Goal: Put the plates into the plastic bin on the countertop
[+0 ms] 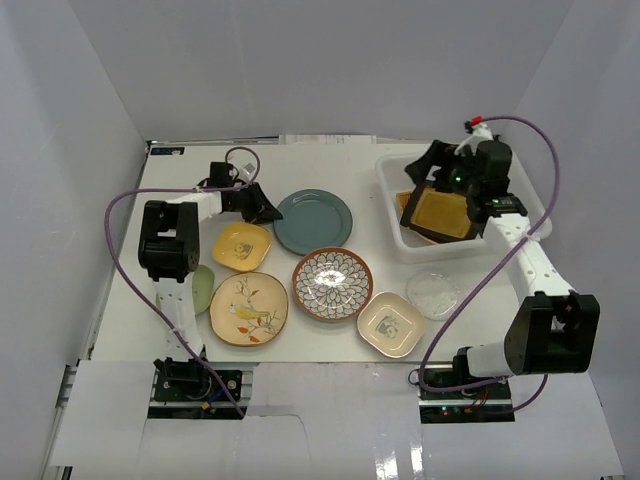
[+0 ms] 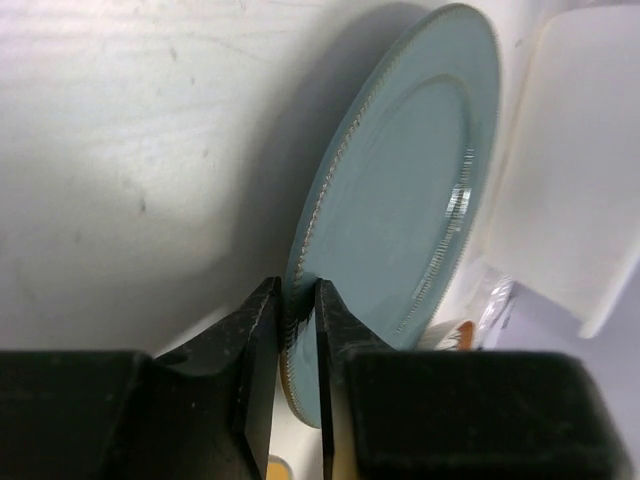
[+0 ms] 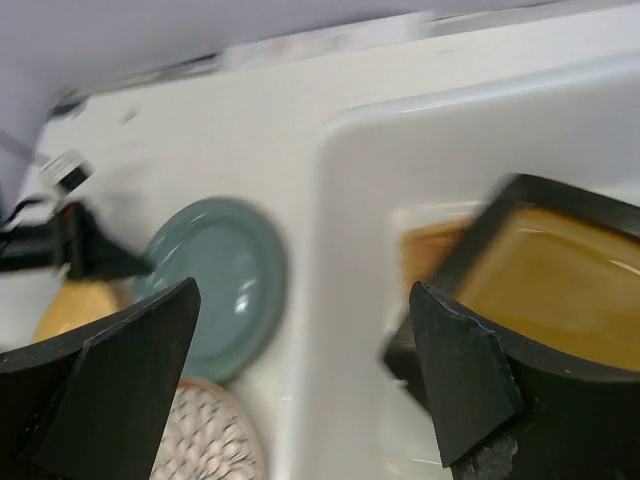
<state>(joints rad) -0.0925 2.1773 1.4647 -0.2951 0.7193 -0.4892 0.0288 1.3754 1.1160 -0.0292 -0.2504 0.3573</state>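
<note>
My left gripper [image 1: 264, 208] is shut on the left rim of the teal round plate [image 1: 313, 221]; in the left wrist view the jaws pinch that rim [image 2: 298, 318]. My right gripper [image 1: 440, 182] is open and empty above the plastic bin [image 1: 392, 200]. The dark square plate with the yellow centre [image 1: 440, 213] lies tilted inside the bin, just right of my right gripper [image 3: 305, 300] in the right wrist view, where the plate [image 3: 560, 270] is blurred. The countertop [image 1: 190, 180] holds the other plates.
On the table lie a yellow plate [image 1: 241, 246], a bird-painted plate [image 1: 248, 308], a flower-patterned plate [image 1: 332, 284], a panda plate [image 1: 390, 323], a clear glass dish [image 1: 434, 294] and a green plate [image 1: 202, 288] partly under the left arm. White walls enclose the table.
</note>
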